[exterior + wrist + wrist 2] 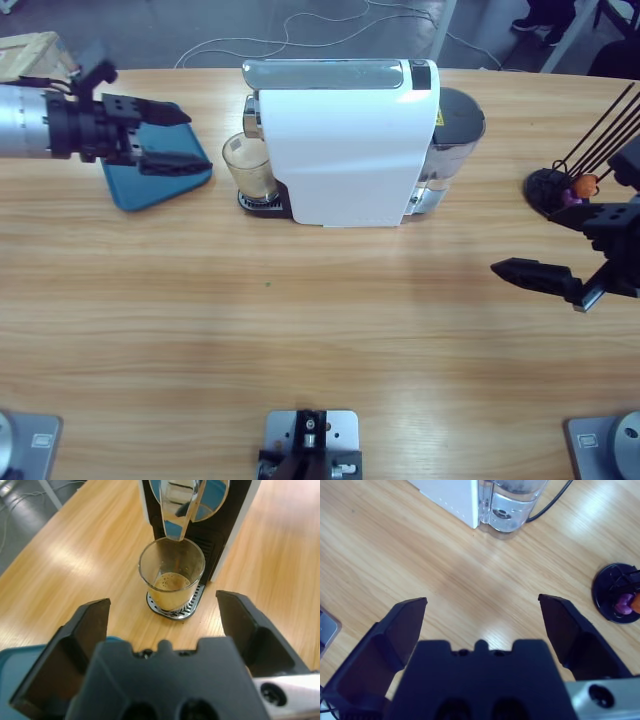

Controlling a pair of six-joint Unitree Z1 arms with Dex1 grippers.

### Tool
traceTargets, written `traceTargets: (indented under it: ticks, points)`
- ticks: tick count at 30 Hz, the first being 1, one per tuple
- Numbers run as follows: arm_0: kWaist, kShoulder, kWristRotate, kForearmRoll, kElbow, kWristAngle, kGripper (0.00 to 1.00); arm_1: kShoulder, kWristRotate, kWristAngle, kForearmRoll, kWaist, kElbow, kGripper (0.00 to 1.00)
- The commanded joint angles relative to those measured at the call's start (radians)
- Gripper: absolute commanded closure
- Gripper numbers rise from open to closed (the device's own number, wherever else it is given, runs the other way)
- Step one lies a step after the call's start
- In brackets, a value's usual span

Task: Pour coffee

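While the glass tumbler (171, 577) stands on the drip grille (175, 611) of the white capsule coffee machine (345, 145), directly under the chrome spout (178, 507), you see the coffee (171, 584) as a shallow light-brown layer in its bottom. It sits there because the spout must drop into it; to my judgement the brewing is done or nearly done, and the glass waits to be taken.

Your left gripper (165, 138) is at the upper left of the high view, above the blue tray (150, 182), with its jaws spread wide and grasping nothing. The left wrist view looks along them straight toward the tumbler, so the arm seems lined up for a reach, but it is apart from the glass.

Your right gripper (480, 625) hangs at the right edge of the high view, jaws released and empty, over the bare bench (320, 330). Near it, at the right, is a black holder (616, 594) with a purple and an orange capsule inside, and the clear water tank (512, 502) at the back of the machine with its black cable (552, 502).

What stands in the way, I think, is the spout just over the rim and the machine body close behind the glass: you must slide the tumbler out sideways, not lift it.
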Motion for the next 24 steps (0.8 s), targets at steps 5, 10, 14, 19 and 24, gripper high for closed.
traceTargets:
  ticks: [5,10,14,19,24]
  points:
    - [-0.005,0.162,0.017,-0.010,-0.067,-0.098,0.018,0.070,0.009,0.012,0.029,0.013,-0.010,0.004]
    - [-0.010,0.182,0.028,-0.012,-0.066,-0.123,0.018,0.074,0.009,0.012,0.031,0.013,-0.013,0.004]
    - [-0.025,0.197,0.026,-0.012,-0.088,-0.148,0.018,0.074,0.009,0.012,0.032,0.013,-0.013,0.004]
    - [-0.049,0.213,0.024,-0.012,-0.091,-0.119,0.018,0.072,0.009,0.012,0.032,0.013,-0.012,0.004]
    - [-0.077,0.226,0.023,-0.013,-0.108,-0.062,0.018,0.071,0.009,0.012,0.032,0.013,-0.011,0.004]
